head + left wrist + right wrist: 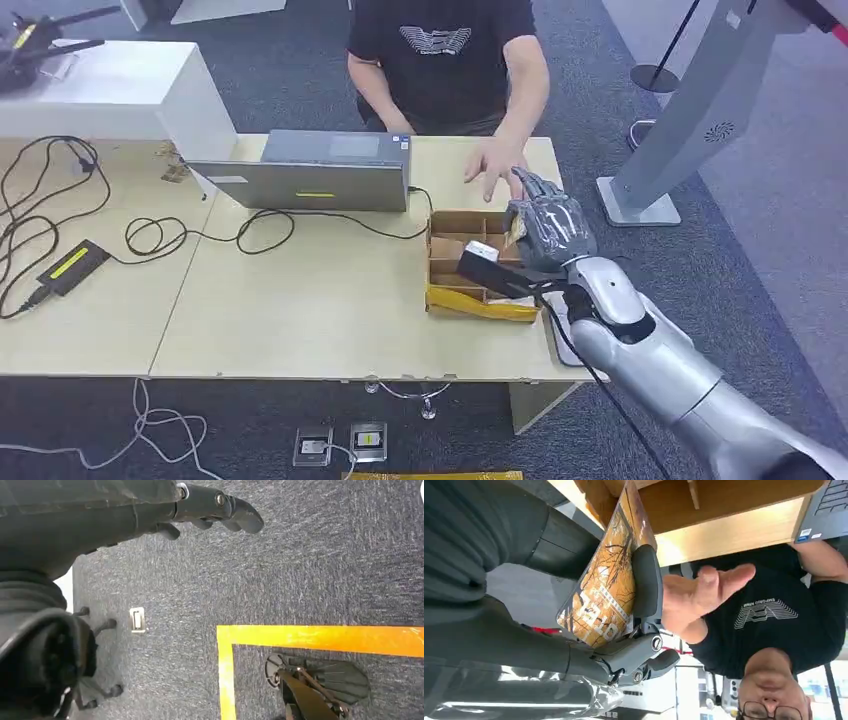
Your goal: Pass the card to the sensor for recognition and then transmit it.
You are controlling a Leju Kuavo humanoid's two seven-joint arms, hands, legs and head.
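Card (606, 592), orange with a tree print, pinched between thumb and fingers of the right robot hand (545, 228) above the cardboard box (450, 290) at centre right of the worktop (300, 300). A person's open hand (497, 165) lies just beyond. Left robot hand (200, 505) hangs over carpet, fingers loosely extended, holding nothing.

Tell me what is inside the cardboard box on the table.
The cardboard box has dividers forming compartments; the right arm's black wrist camera hides part of the middle ones. The right hand, holding an orange card, covers the box's right side, so anything there is hidden.
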